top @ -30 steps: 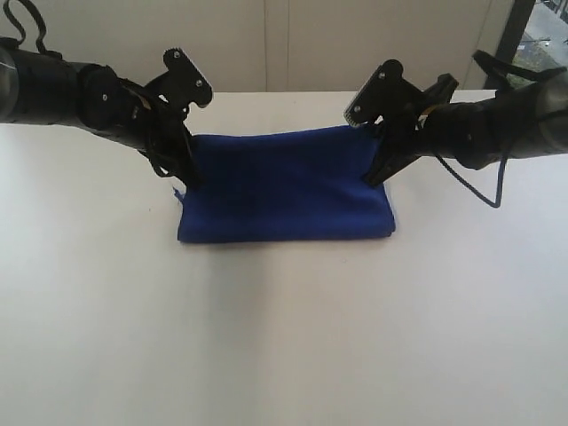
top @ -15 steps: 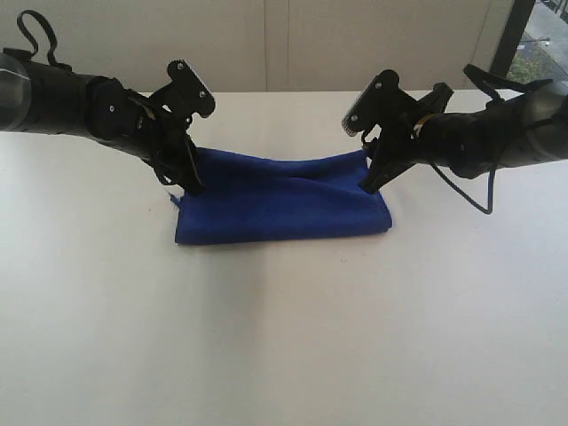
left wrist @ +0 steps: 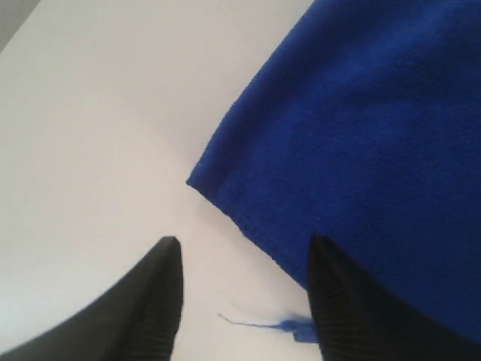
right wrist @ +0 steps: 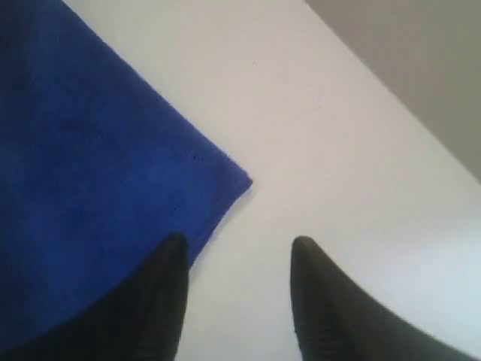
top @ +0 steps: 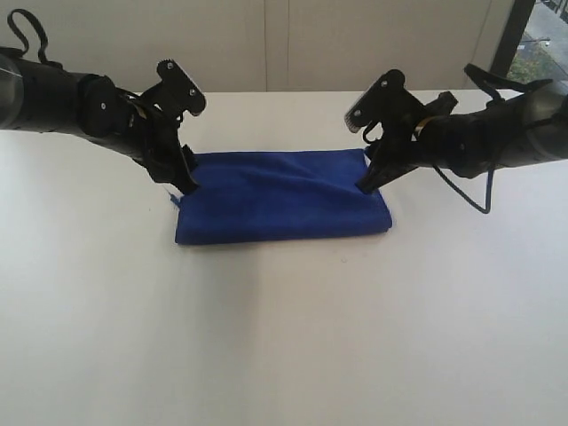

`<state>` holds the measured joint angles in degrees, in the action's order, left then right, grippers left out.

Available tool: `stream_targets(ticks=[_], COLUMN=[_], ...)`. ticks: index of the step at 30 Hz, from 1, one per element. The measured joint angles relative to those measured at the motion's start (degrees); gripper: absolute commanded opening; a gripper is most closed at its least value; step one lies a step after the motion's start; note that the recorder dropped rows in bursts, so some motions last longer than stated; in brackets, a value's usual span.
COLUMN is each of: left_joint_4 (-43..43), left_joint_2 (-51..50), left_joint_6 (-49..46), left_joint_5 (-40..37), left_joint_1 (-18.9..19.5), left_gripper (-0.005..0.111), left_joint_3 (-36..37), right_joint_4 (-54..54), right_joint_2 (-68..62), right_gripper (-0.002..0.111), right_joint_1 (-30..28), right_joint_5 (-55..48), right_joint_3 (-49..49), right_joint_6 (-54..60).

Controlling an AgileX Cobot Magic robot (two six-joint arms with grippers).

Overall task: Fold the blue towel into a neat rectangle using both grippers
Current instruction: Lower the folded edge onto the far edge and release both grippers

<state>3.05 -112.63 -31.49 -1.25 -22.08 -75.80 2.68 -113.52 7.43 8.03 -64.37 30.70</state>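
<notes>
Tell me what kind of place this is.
Probably an indoor robot lab or test room: a white table with the blue towel, the left gripper and right gripper at its ends, a plain panelled wall and a window behind.

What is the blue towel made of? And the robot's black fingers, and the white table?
The blue towel looks like soft fuzzy cloth, maybe terry: nubbly surface, stitched hem, loose thread. The left hand has fingers that seem hard matte black plastic or rubber, with fine ribs. The table looks smooth, white, faintly shiny; material unclear.
</notes>
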Motion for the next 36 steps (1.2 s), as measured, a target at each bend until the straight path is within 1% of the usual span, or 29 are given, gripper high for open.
stream_targets(ticks=[4,5,6,9,12,14,16,19,20,22,26,28,32,36], left_joint_4=[0.00,0.00,0.00,0.00,0.18,2.71,5.43,10.88,12.09,12.55,12.55,12.55,11.95,9.99], left_joint_2=[0.00,0.10,0.49,1.36,1.91,1.91,1.91,0.84,-0.56,-2.85,-5.38,-6.33,-6.79,-6.79], left_joint_6=[5.81,7.15,9.39,12.93,16.76,18.60,18.98,18.98,18.98,18.82,16.29,14.63,13.69,13.37], left_joint_5=[-2.69,-3.34,-4.53,-8.47,-15.32,-22.39,-24.96,-26.81,-27.85,-29.42,-31.63,-33.16,-34.79,-36.34], left_joint_1=[0.00,0.00,0.00,0.00,0.00,0.00,0.00,0.00,0.00,0.00,0.00,0.00,0.00,0.00], left_gripper=[0.017,0.003,0.000,0.000,0.000,0.000,0.000,0.000,0.000,0.000,0.000,0.000,0.000,0.000], left_joint_3=[0.00,0.00,0.00,-1.67,-5.04,-8.36,-9.23,-9.84,-9.84,-9.84,-9.84,-9.84,-9.84,-9.94], right_joint_4=[-0.71,-0.86,-1.14,-1.61,-2.25,-4.58,-7.11,-14.09,-18.71,-23.89,-25.67,-25.89,-25.35,-25.02], right_joint_2=[1.88,2.55,4.15,5.49,5.60,5.70,5.65,4.73,3.48,1.26,-2.50,-4.75,-4.97,-4.58], right_gripper=[0.012,0.002,0.000,0.000,0.000,0.000,0.000,0.000,0.000,0.000,0.000,0.000,0.000,0.000], right_joint_1=[0.00,0.00,-0.12,-0.15,-0.25,-0.38,-0.41,-0.41,-0.41,-0.41,-0.41,-0.41,-0.41,-0.41], right_joint_5=[-6.74,-8.03,-12.91,-21.39,-28.85,-33.90,-35.54,-38.17,-39.37,-40.34,-40.25,-41.84,-43.97,-46.79], right_joint_3=[0.00,0.00,-0.82,-3.76,-7.25,-9.54,-9.96,-10.13,-10.28,-10.28,-10.28,-10.28,-10.51,-10.51], right_joint_6=[-3.89,-4.21,-4.95,-8.23,-12.97,-15.01,-15.29,-13.68,-10.41,-5.99,-4.54,-6.29,-11.10,-12.74])
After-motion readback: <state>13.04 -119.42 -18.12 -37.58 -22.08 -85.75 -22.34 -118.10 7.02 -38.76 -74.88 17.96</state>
